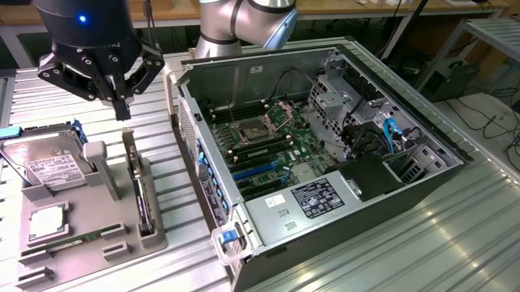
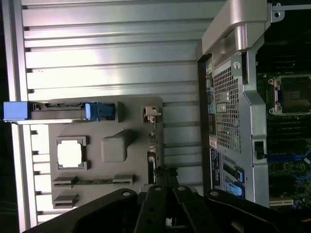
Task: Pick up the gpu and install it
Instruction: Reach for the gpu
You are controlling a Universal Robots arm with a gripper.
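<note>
The slatted metal table [image 1: 422,243] carries an open computer case [image 1: 235,79] lying on its side, motherboard exposed. Just beside the case, on the exterior view's left, sits a grey holder tray [image 1: 81,225]. The gpu [image 1: 140,188] stands on its long edge in a slot along the side of the tray nearest the case. It runs parallel to the case wall without touching it. Seen edge-on, it is a thin, dark, flat card with a pale metal bracket at the end nearer the gripper. Farther from the case, the tray also holds a hard drive [image 1: 49,164], a processor [image 1: 47,222] and a memory stick [image 1: 73,240].

The arm [image 1: 235,24] bends over from behind the case. Its gripper [image 1: 123,112] points straight down and hovers above the bracket end of the gpu, clear of it. The black fingers are drawn together to a single tip with nothing between them.
</note>
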